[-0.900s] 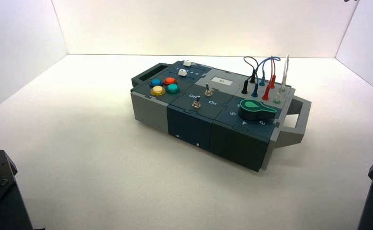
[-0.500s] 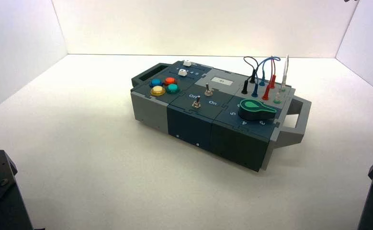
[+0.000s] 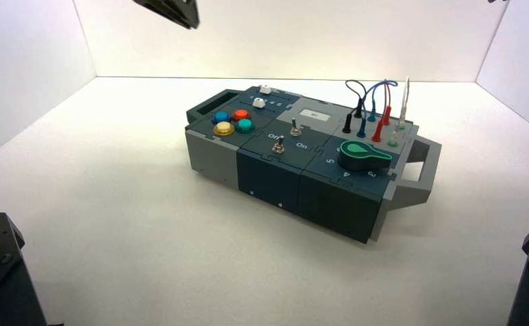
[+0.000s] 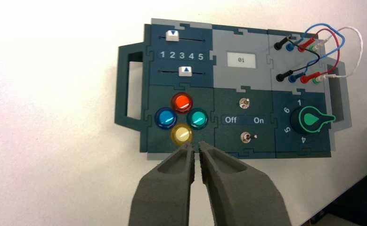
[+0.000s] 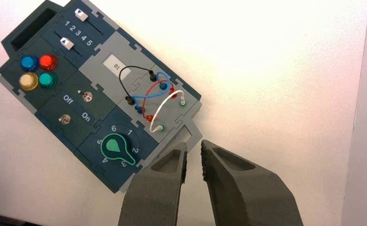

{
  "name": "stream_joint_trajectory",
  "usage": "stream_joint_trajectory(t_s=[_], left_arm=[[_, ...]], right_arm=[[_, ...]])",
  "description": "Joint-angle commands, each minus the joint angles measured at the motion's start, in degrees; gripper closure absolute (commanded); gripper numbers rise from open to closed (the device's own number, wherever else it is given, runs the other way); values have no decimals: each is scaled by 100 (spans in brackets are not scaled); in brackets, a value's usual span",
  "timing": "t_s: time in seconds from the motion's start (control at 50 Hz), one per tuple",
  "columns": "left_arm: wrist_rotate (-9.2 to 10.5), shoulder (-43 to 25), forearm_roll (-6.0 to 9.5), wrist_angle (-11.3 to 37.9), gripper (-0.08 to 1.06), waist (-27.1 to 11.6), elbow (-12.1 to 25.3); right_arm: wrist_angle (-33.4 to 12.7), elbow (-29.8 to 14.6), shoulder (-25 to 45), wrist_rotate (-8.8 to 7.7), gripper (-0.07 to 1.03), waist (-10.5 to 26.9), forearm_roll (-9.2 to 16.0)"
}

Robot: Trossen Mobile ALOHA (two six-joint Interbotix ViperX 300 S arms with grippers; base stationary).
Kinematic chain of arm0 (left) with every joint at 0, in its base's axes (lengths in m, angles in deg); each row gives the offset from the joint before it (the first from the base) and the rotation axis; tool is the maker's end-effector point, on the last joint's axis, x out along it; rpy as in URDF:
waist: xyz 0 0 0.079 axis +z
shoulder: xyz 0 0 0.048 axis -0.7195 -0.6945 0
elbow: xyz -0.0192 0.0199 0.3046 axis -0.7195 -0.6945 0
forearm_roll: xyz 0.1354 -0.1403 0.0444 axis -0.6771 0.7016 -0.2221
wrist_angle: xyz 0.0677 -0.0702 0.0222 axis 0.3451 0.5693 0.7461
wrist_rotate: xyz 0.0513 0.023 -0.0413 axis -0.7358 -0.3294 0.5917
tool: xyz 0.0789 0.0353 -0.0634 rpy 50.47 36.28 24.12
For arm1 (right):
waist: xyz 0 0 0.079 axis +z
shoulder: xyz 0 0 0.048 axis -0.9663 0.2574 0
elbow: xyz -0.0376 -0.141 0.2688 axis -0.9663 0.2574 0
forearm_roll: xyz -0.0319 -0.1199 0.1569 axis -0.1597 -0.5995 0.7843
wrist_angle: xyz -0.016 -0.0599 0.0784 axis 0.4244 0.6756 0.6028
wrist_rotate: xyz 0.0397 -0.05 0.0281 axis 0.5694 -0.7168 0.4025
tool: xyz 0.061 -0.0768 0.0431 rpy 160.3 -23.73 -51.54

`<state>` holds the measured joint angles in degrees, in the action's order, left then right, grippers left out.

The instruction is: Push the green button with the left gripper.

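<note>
Left wrist view: left pincer (image 4: 195, 147) short of green button (image 4: 198, 118).

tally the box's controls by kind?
Domed push buttons: 4 (green button, red, blue, yellow)
Sliders: 2 ()
Toggle switches: 2 ()
Rotary knob: 1
Total: 9

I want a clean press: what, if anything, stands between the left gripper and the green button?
Nothing visible. The left gripper hangs high above the box, and the green button lies bare beside the yellow button and red button.
</note>
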<state>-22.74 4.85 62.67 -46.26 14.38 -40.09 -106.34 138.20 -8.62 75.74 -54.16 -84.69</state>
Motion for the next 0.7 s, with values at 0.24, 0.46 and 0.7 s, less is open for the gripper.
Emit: stream_joint_trajectory(t_s=[0.24,0.46,0.7], left_arm=[[-105,-721,0,-53,100,-176,369],[-141,-1424,35,-53,100,-369,642],[-123,-1960,211,-53,100,-501,888]], right_arm=[[26,-167,9,18,77,-26,53],[26,-220,-9,18,77,-26,70],[-79,-272,-141,9,77,-26,62]])
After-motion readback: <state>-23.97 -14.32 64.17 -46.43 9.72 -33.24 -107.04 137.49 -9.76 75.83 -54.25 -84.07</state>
